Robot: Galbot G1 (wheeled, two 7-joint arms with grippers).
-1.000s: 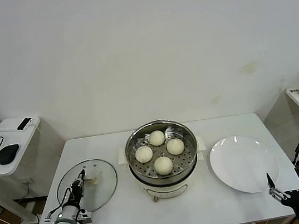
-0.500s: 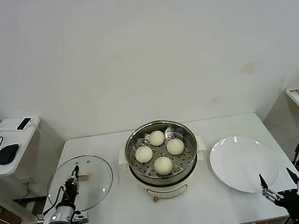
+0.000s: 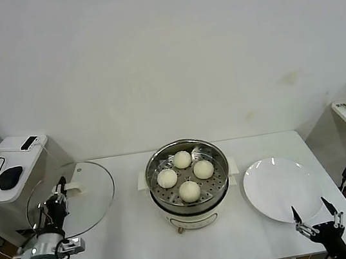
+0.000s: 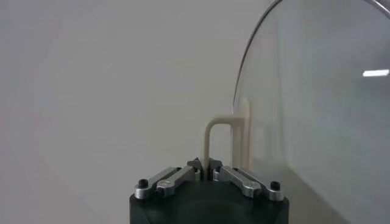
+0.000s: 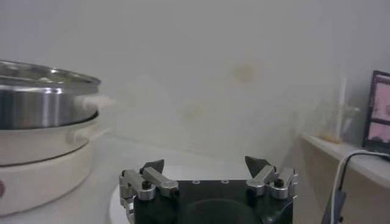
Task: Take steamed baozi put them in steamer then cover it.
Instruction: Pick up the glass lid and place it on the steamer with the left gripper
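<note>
White wall behind, white bench (image 3: 144,244) in front. Steamer (image 3: 191,195) sits mid-bench, four steamed baozi (image 3: 189,191) on its perforated tray. White plate (image 3: 281,189) just right of it. Cover (image 3: 72,198) lifted and tilted over the bench's left edge, well apart from the steamer. Left end effector (image 3: 57,194) clamped tight on cover handle. Right end effector (image 3: 317,222) at the near right bench edge, fingers spread wide, holding nothing.

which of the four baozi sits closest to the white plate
The steamed baozi on the steamer's right side; the other three sit farther from the plate.
</note>
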